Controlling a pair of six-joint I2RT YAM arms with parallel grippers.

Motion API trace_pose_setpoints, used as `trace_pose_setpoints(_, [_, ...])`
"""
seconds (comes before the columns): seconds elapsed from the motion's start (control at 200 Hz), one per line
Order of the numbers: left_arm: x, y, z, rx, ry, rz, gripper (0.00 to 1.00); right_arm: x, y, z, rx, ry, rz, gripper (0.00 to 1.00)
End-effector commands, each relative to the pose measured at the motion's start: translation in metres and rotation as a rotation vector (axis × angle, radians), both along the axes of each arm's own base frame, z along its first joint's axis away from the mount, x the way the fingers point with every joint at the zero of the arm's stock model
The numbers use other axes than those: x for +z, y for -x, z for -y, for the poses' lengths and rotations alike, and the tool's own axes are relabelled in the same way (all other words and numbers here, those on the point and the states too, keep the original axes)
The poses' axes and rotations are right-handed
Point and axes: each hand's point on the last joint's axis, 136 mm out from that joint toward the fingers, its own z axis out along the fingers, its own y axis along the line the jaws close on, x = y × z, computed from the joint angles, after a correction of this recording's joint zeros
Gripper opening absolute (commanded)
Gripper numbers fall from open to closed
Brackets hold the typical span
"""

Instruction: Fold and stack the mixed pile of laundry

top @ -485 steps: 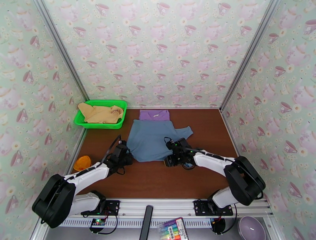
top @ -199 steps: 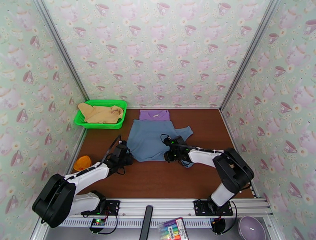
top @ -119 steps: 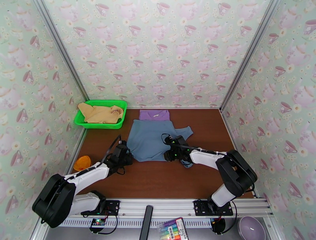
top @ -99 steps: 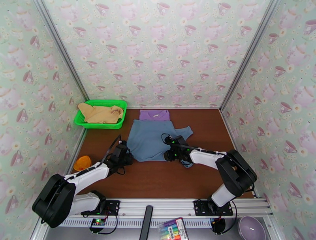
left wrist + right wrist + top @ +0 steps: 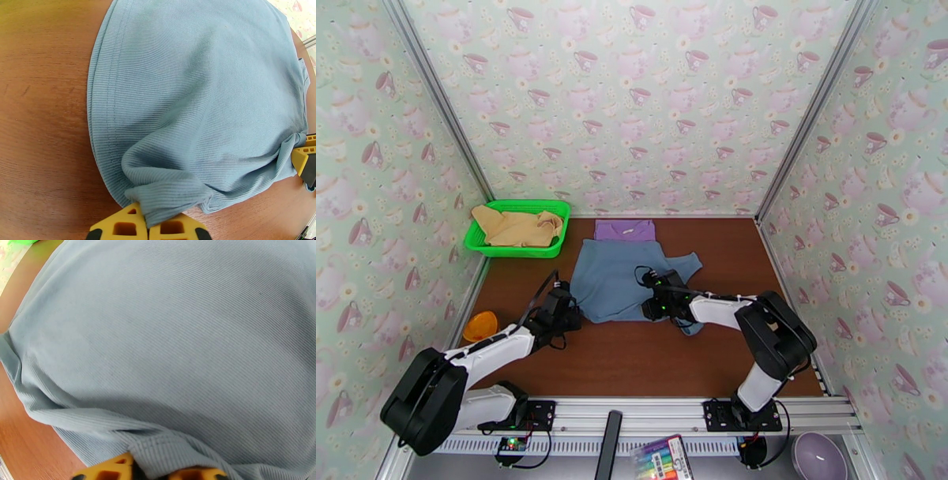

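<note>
**Slate-blue shirt gripped at near hem corner and near sleeve**

The slate-blue ribbed cloth shirt (image 5: 616, 280) is spread on the brown wooden table (image 5: 632, 355). Its near hem corner is clamped by the left gripper (image 5: 148, 222) and its near sleeve by the right gripper (image 5: 152, 469). It is judged light, limp and stretchy, and best taken at the hem. A folded purple T-shirt (image 5: 625, 230) is laid just behind. A tan-yellow garment (image 5: 513, 225) is heaped in the green plastic mesh basket (image 5: 513, 252).

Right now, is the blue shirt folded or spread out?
Spread out, unfolded: the slate-blue shirt lies flat on the table, one sleeve out; left gripper pinches its near hem corner, right gripper its near sleeve.
</note>
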Motion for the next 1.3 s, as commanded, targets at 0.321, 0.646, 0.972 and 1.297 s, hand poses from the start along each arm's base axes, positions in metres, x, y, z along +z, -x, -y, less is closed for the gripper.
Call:
trace_pose_setpoints(0.321, [0.006, -0.003, 0.004, 0.000, 0.013, 0.010, 0.00, 0.026, 0.036, 0.013, 0.035, -0.026, -0.031, 0.00])
trace_pose_setpoints(0.646, [0.002, -0.001, -0.001, 0.023, 0.001, -0.002, 0.00, 0.024, 0.093, 0.018, 0.055, -0.115, -0.240, 0.00])
trace_pose_setpoints(0.972, [0.005, -0.001, -0.006, 0.041, -0.021, 0.006, 0.00, 0.005, 0.150, 0.022, 0.005, -0.117, -0.449, 0.06])
trace_pose_setpoints(1.297, [-0.001, 0.004, -0.008, 0.053, -0.007, -0.004, 0.00, 0.041, 0.156, 0.028, 0.052, -0.138, -0.371, 0.44])
